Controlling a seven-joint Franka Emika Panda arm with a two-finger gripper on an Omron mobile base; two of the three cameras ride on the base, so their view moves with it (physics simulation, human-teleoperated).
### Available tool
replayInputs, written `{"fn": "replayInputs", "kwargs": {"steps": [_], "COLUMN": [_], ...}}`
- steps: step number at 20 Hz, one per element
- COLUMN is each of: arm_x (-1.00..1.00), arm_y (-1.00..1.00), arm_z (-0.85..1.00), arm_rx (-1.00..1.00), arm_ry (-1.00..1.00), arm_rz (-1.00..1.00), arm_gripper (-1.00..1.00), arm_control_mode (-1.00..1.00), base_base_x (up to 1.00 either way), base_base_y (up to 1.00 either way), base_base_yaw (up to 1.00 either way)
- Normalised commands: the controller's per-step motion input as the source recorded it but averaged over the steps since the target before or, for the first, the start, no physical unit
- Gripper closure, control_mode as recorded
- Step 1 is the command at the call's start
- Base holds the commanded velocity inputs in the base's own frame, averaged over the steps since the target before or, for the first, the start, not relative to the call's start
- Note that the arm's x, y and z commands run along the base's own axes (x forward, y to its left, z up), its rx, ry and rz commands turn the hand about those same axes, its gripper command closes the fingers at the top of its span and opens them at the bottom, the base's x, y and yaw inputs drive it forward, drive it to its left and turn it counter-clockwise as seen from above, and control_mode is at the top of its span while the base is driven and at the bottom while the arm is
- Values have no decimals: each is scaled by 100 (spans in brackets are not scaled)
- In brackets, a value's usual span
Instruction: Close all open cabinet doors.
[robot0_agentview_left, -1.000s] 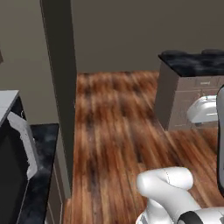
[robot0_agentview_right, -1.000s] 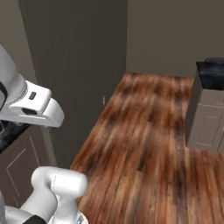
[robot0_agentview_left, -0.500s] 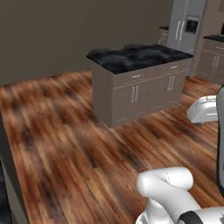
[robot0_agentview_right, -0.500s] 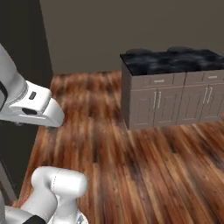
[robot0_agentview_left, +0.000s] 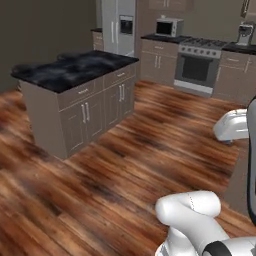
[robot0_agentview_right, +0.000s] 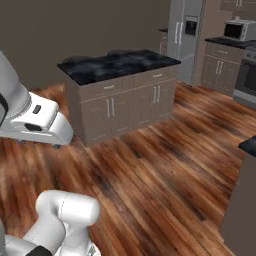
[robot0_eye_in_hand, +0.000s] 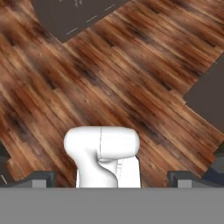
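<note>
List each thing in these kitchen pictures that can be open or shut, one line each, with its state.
Island cabinet doors: shut.
Island drawers: shut.
Fridge doors: shut.
Microwave door: shut.
Oven door: shut.
Base cabinet doors left of the oven: shut.
Tool: fingers set wide, open, holding nothing.

A glossy white arm (robot0_agentview_left: 192, 212) of rounded, tubular links — dark bands at the joints — with two small dark fingertips (robot0_eye_in_hand: 41, 178).
</note>
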Motion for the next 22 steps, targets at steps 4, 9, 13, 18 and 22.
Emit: {"fn": "replayInputs", "kwargs": {"steps": [4, 9, 13, 18, 22], "arm_x": [0, 0, 0, 0, 0], "arm_y": [0, 0, 0, 0, 0], "arm_z": [0, 0, 0, 0, 0], "arm_rx": [0, 0, 0, 0, 0], "arm_ry": [0, 0, 0, 0, 0], "arm_rz": [0, 0, 0, 0, 0], "arm_gripper": [-100, -100, -100, -100, -100], "arm_control_mode": [100, 100, 100, 100, 100], "base_base_x": [20, 17, 18, 17, 24], "base_base_y": [0, 0, 0, 0, 11], "base_base_yaw": [-57, -55, -54, -48, -27]}}
